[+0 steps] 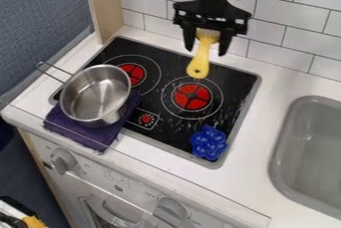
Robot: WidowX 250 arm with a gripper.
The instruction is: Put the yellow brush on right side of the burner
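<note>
The gripper [206,51] holds the yellow brush [199,63] over the cooktop's [236,81] back edge!
Looks like the carrying step; next calls for lowering it right of the burner [192,96].

Camera above counter [250,177] front, facing tiled wall [279,20], slanting down; fairly near, stove [238,80] left of centre.

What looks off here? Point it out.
Pale flecks dot the shiny black cooktop beside the round red right-hand burner, perhaps scuffs or glare. The silver metal pot sits over a purple fabric cloth, not centred on a burner.
</note>
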